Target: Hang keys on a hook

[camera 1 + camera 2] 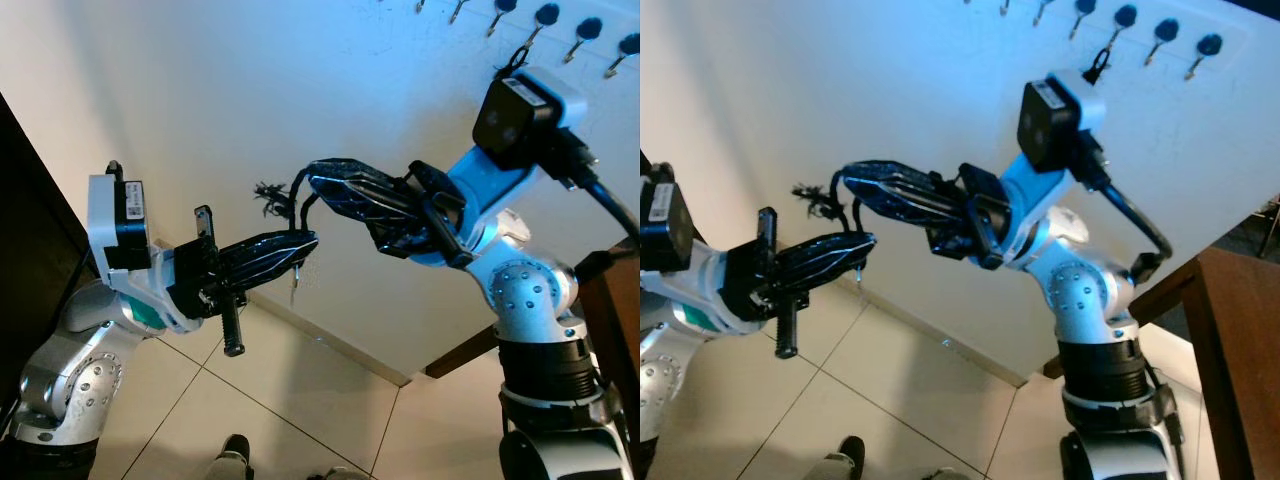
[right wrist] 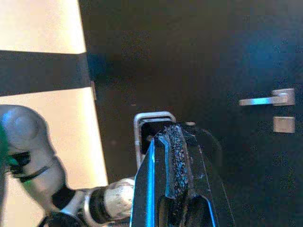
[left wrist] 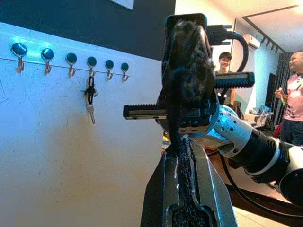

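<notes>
The keys' black frayed cord (image 1: 272,196) loops between my two grippers, and a small silver key (image 1: 296,284) dangles under the left fingertips. My left gripper (image 1: 303,242) is shut on the keys in front of the white wall. Just above it, my right gripper (image 1: 313,179) is shut where the cord's loop meets its tip. A row of round-headed hooks (image 1: 548,15) runs along the wall, high up and to the right. Another bunch of keys (image 3: 89,100) hangs from one of the hooks (image 3: 91,62), partly behind my right wrist camera (image 1: 515,105) in the eye views.
A dark door with a metal handle (image 2: 267,100) is on my left. Wooden furniture (image 1: 1240,340) stands at the right. Below is tiled floor (image 1: 300,410), with a person's shoes (image 1: 232,455). Two people (image 3: 294,94) stand farther back in the room.
</notes>
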`<state>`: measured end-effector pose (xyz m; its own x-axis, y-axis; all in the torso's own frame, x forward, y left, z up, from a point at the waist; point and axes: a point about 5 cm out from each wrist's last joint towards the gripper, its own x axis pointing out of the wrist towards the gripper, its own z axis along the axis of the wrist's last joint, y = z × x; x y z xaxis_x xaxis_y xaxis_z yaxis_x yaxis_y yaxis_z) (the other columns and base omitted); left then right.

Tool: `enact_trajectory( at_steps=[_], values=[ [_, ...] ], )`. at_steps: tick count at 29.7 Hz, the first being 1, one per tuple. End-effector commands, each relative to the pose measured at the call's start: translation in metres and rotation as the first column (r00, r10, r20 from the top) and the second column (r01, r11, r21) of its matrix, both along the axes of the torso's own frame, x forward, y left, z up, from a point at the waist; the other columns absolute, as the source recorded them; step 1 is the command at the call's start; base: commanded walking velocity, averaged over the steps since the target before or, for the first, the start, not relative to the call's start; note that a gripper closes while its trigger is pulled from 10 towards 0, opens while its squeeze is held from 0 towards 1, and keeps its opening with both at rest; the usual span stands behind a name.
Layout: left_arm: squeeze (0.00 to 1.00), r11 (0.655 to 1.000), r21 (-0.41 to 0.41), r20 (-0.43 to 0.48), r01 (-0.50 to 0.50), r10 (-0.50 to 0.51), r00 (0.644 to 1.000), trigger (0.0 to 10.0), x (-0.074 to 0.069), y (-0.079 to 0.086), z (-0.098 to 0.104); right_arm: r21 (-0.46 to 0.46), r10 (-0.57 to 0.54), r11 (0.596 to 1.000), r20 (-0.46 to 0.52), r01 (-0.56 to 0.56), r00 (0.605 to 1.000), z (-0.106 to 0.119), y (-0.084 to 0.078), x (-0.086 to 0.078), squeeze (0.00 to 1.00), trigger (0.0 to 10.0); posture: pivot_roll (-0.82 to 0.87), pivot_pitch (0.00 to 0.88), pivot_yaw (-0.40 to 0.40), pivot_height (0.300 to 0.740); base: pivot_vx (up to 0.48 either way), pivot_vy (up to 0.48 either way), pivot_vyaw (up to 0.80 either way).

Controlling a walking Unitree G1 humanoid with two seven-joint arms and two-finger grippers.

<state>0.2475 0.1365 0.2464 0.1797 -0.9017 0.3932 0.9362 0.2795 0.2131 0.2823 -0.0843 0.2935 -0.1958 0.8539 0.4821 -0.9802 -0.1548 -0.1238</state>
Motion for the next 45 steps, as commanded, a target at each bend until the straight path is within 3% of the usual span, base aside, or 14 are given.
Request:
enact_trajectory(
  at_steps=[1,3,4,19,22,24,25,26,27,28,29,32,34,45],
  values=[
    [0.00,1.000,-0.005,0.004,0.019,-0.019,1.000,0.0,-0.004,-0.001,0.001,-0.010,-0.047,0.999,0.005,0.048,0.999,-0.004,0.000,0.001,0.00,10.0,0.02,0.095,-0.062,0.740,0.000,0.000,0.00],
    [0.00,1.000,-0.006,0.006,0.019,-0.019,1.000,0.0,-0.003,-0.001,0.002,-0.006,-0.084,0.996,-0.008,0.084,0.996,-0.006,0.001,0.004,0.00,10.0,0.02,0.095,-0.060,0.740,0.000,0.000,0.00],
    [0.00,1.000,-0.007,0.008,0.019,-0.019,1.000,0.0,-0.003,-0.001,0.002,0.002,-0.114,0.993,-0.026,0.114,0.993,-0.007,0.001,0.007,1.00,10.0,0.02,0.101,-0.058,0.740,0.000,0.000,0.00],
    [0.00,1.000,-0.009,0.003,0.016,-0.016,1.000,0.0,-0.001,-0.001,0.003,0.139,-0.157,0.975,-0.119,0.173,0.980,-0.007,-0.012,0.011,1.00,10.0,0.01,0.101,-0.048,0.740,0.000,0.000,0.00],
    [0.00,1.000,-0.007,-0.017,-0.014,0.013,1.000,0.0,0.005,0.002,-0.001,0.163,-0.218,0.954,-0.191,0.250,0.957,-0.014,-0.022,0.018,1.00,10.0,0.01,0.096,-0.051,0.740,0.000,0.000,0.00],
    [0.00,0.998,-0.001,-0.033,-0.059,0.059,0.998,0.0,0.011,0.006,-0.006,0.135,-0.319,0.921,-0.277,0.365,0.906,-0.028,-0.033,0.028,1.00,10.0,0.01,0.091,-0.053,0.740,0.000,0.000,0.00],
    [0.00,0.997,0.003,-0.033,-0.071,0.071,0.997,0.0,0.012,0.008,-0.007,0.109,-0.350,0.912,-0.297,0.396,0.888,-0.034,-0.035,0.029,0.89,10.0,0.01,0.089,-0.052,0.740,0.000,0.000,0.00],
    [0.00,0.997,0.006,-0.031,-0.079,0.079,0.996,0.0,0.013,0.009,-0.007,0.086,-0.366,0.908,-0.320,0.411,0.874,-0.042,-0.037,0.030,0.89,10.0,0.01,0.089,-0.052,0.740,0.000,0.000,0.00],
    [0.00,0.997,0.008,-0.026,-0.082,0.082,0.996,0.0,0.013,0.009,-0.006,0.060,-0.379,0.905,-0.336,0.421,0.862,-0.049,-0.038,0.029,0.16,10.0,0.01,0.085,-0.053,0.740,0.000,0.000,0.00],
    [0.00,0.997,0.008,-0.026,-0.082,0.082,0.996,0.0,0.013,0.009,-0.006,0.060,-0.379,0.905,-0.336,0.421,0.862,-0.049,-0.038,0.029,0.16,10.0,0.01,0.085,-0.053,0.740,0.000,0.000,0.00],
    [0.00,0.996,0.010,-0.020,-0.083,0.083,0.996,0.0,0.013,0.009,-0.006,0.042,-0.390,0.902,-0.347,0.429,0.853,-0.056,-0.039,0.029,0.00,10.0,0.01,0.085,-0.053,0.740,0.000,0.000,0.00],
    [0.00,0.997,0.012,-0.012,-0.081,0.081,0.997,0.0,0.013,0.009,-0.004,0.027,-0.395,0.901,-0.362,0.433,0.844,-0.062,-0.040,0.027,0.00,10.0,0.00,0.082,-0.055,0.740,0.000,0.000,-0.62],
    [0.00,0.997,0.027,0.027,-0.068,0.067,0.997,0.0,0.013,0.005,0.004,-0.023,-0.426,0.889,-0.411,0.458,0.806,-0.084,-0.045,0.024,0.00,10.0,0.00,0.081,-0.050,0.740,0.000,0.000,-0.62],
    [0.00,0.998,0.055,0.117,-0.033,0.027,0.993,0.0,0.013,-0.014,0.016,-0.089,-0.456,0.878,-0.455,0.471,0.765,-0.112,-0.042,0.017,0.00,10.0,-0.02,0.087,-0.040,0.740,0.000,0.000,-0.62]
  ],
)
